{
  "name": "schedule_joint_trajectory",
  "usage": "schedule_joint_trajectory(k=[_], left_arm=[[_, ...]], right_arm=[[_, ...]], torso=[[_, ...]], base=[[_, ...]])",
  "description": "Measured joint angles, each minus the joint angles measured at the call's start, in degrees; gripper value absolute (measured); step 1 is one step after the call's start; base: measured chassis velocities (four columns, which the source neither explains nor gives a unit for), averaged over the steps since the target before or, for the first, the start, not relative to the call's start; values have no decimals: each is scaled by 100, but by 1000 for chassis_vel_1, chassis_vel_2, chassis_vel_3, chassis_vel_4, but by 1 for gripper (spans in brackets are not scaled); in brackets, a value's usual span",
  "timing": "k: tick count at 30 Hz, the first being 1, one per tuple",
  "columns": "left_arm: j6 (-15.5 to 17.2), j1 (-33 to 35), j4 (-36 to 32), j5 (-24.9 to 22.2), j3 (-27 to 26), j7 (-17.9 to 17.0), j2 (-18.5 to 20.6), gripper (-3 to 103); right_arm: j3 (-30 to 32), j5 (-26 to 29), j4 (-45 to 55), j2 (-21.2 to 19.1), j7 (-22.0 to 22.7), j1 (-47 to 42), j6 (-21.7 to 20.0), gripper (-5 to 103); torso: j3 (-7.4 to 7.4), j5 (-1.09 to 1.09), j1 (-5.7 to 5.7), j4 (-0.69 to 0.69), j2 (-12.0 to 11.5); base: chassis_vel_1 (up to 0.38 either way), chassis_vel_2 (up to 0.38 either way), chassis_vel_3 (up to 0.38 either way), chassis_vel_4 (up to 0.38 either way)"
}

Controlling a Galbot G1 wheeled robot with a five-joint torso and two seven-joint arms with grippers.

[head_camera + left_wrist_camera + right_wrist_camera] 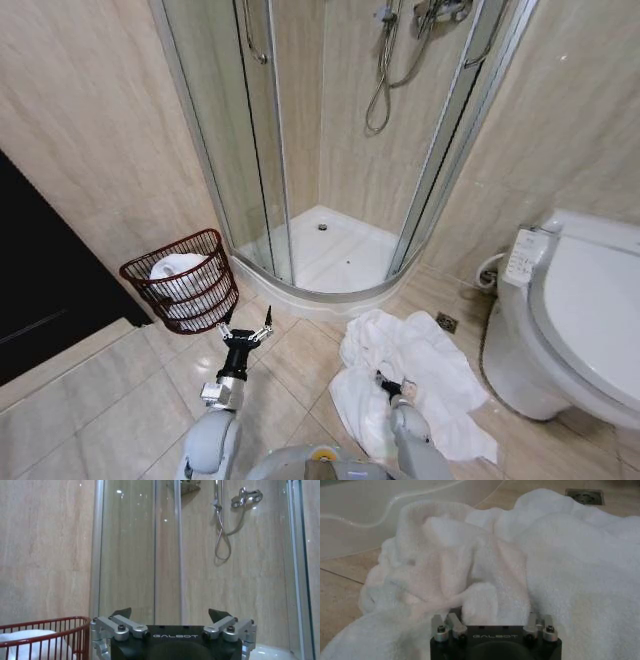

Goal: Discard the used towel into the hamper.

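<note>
A crumpled white towel (420, 365) lies on the tiled floor between the shower and the toilet. My right gripper (390, 382) is down on it; in the right wrist view the right gripper (490, 609) stands open, its tips sunk into the folds of the towel (470, 562). The hamper (183, 283), a dark red wire basket, stands against the left wall with another white towel (175, 268) in it. My left gripper (247, 332) hovers open and empty just right of the hamper. Its wrist view shows the left gripper (170, 612) beside the hamper's rim (50, 627).
A curved glass shower enclosure (270, 150) with a white tray (330, 250) stands ahead. A toilet (570, 320) fills the right side. A floor drain (447, 322) sits just beyond the towel. A dark doorway (40, 280) is at the left.
</note>
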Motion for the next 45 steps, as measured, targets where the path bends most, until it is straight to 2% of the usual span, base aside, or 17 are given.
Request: schedule_joint_trajectory(k=[2, 3, 5, 6, 8, 9, 12, 13, 14, 19, 30, 36, 42, 45], left_arm=[[-12, -4, 12, 24, 5, 0, -6, 100], [-12, -4, 12, 24, 5, 0, -6, 100], [-28, 4, 25, 59, 23, 2, -44, 100], [-28, 4, 25, 59, 23, 2, -44, 100], [-41, 9, 27, 105, 24, 30, -114, 100], [-41, 9, 27, 105, 24, 30, -114, 100], [-74, -16, 57, 116, 21, 67, -164, 100], [-74, -16, 57, 116, 21, 67, -164, 100], [-109, -32, 83, 120, 21, 69, -165, 100], [-179, -64, 144, 145, 25, 86, -231, 100], [-311, 21, 13, 143, 6, 87, -225, 100], [-407, 69, -69, 87, -44, -6, -235, 100], [-286, -22, -108, 0, -105, -7, -215, 100], [-261, -49, -64, 0, -80, -1, -227, 100]], right_arm=[[0, 0, -87, -11, -15, 52, 48, 58], [0, 0, -87, -11, -15, 52, 48, 58], [0, 11, -134, -44, -38, 75, 80, 48], [0, 11, -134, -44, -38, 75, 80, 48], [-2, 53, -167, -90, -76, 86, 104, 37], [-2, 53, -167, -90, -76, 86, 104, 37], [11, 88, -272, -127, -116, 130, 216, 20], [11, 88, -272, -127, -116, 130, 216, 20], [15, 94, -283, -135, -129, 137, 251, 15], [14, 148, -77, -187, -201, 40, 296, 5], [-7, 214, 815, -246, -205, -312, 359, 5], [-18, -75, 1634, -323, -150, -731, 697, 5], [25, -524, 2738, -407, 209, -1136, 1011, 5], [93, -649, 3321, -443, 230, -1379, 1097, 5]], torso=[[0, 0, 0, 0, 0], [0, 0, 0, 0, 0], [0, 0, 0, 0, 0], [0, 0, 0, 0, 0], [0, 0, 0, 0, 0], [0, 0, 0, 0, 0], [0, 0, 0, 0, 0], [0, 0, 0, 0, 0], [0, 0, 0, 0, 0], [0, 1, 0, 0, 0], [0, 0, 0, 0, 0], [0, 0, 0, 0, 0], [0, 0, 0, 1, 0], [1, -1, 0, 0, 0]], base=[[0, 0, 0, 0], [0, 0, 0, 0], [0, 0, 0, 0], [0, 0, 0, 0], [0, 0, 0, 0], [0, 0, 0, 0], [0, 0, 0, 0], [0, 0, 0, 0], [0, 0, 0, 0], [0, 0, 0, 0], [0, 0, 0, 0], [0, 0, 0, 0], [0, 0, 0, 0], [0, 0, 0, 0]])
